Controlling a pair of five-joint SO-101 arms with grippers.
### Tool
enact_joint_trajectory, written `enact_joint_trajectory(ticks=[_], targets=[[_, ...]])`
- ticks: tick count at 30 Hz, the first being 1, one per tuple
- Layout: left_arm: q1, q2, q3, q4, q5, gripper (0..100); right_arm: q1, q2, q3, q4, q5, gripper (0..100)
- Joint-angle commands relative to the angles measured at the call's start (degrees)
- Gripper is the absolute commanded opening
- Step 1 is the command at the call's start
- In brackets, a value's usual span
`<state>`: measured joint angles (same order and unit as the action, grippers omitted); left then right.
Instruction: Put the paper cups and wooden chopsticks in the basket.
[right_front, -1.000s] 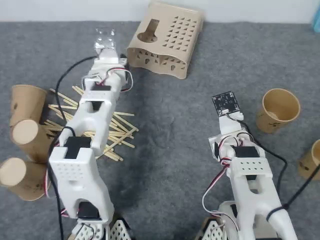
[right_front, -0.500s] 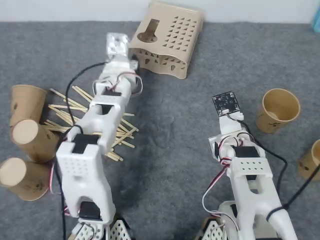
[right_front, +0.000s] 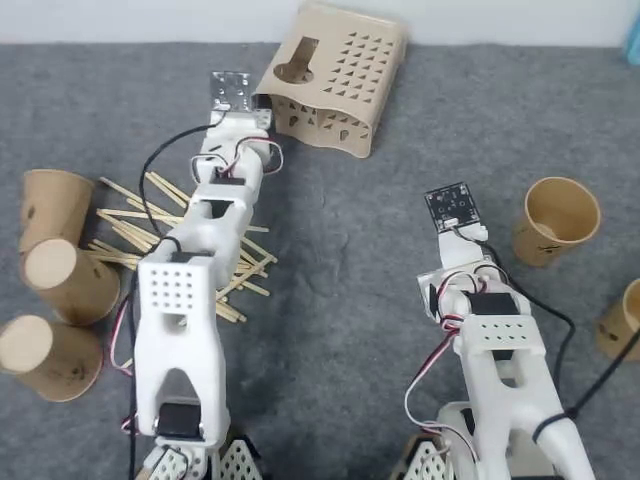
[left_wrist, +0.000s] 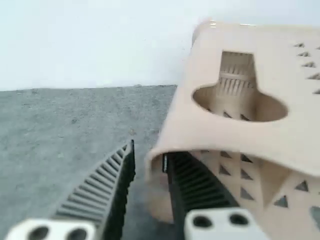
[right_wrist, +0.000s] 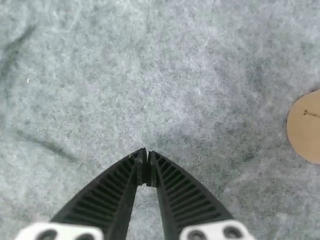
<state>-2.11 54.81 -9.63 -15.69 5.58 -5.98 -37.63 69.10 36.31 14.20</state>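
The beige perforated basket lies tipped at the back of the table, its handle hole facing the left wrist view. My left gripper is open at the basket's near left corner, one finger on each side of the rim, with carpet showing between rim and outer finger. In the high view the left gripper touches that corner. Wooden chopsticks lie scattered under the left arm. Three paper cups lie at the left. My right gripper is shut over bare carpet.
Two more paper cups sit at the right: one upright and one at the edge. A cup's round base shows beside the right gripper. Grey carpet lies between the arms. A white wall stands behind the basket.
The left arm swung right and forward, bringing its gripper from open carpet to the basket's left corner. The right arm has not moved.
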Motion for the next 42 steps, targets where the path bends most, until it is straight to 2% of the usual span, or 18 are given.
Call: enact_joint_trajectory(ticks=[1, 7, 11, 13, 19, 23, 32, 35, 40, 42], targets=[[0.26, 3.52, -9.71, 1.32, 1.41, 9, 0.66, -1.36, -0.35, -2.24, 0.88, 0.8], [2.73, 9.14, -19.65, 8.44, 1.14, 9, -0.48, -1.27, -0.26, -2.24, 0.88, 0.8], [2.81, 9.23, -22.9, 9.49, 1.23, 0, -0.48, -1.27, -0.26, -2.33, 0.88, 0.8], [2.55, 9.23, -24.4, 9.49, 1.58, 1, -0.4, -1.27, -0.26, -2.33, 0.88, 0.8], [2.46, 4.92, -22.73, 11.34, 3.43, 1, -0.04, -1.27, -0.26, -2.33, 0.88, 0.8], [2.99, -5.45, -12.53, 13.27, 10.02, 1, 0.04, -1.45, -0.26, -2.33, 0.88, 0.8], [9.93, -44.48, 27.12, 13.01, 11.08, 1, 2.15, -1.89, -0.26, -2.33, 0.35, 0.8], [12.4, -58.2, 37.85, 13.19, 14.59, 1, 2.24, -1.89, -0.26, -1.98, 0.35, 0.8], [14.59, -77.01, 48.75, 13.71, 19.43, 1, 5.14, -1.89, -0.26, -1.8, 0.26, 0.8], [14.86, -82.9, 49.98, 17.93, 20.75, 1, 7.16, -1.89, -0.44, -1.8, -1.85, 0.8]])
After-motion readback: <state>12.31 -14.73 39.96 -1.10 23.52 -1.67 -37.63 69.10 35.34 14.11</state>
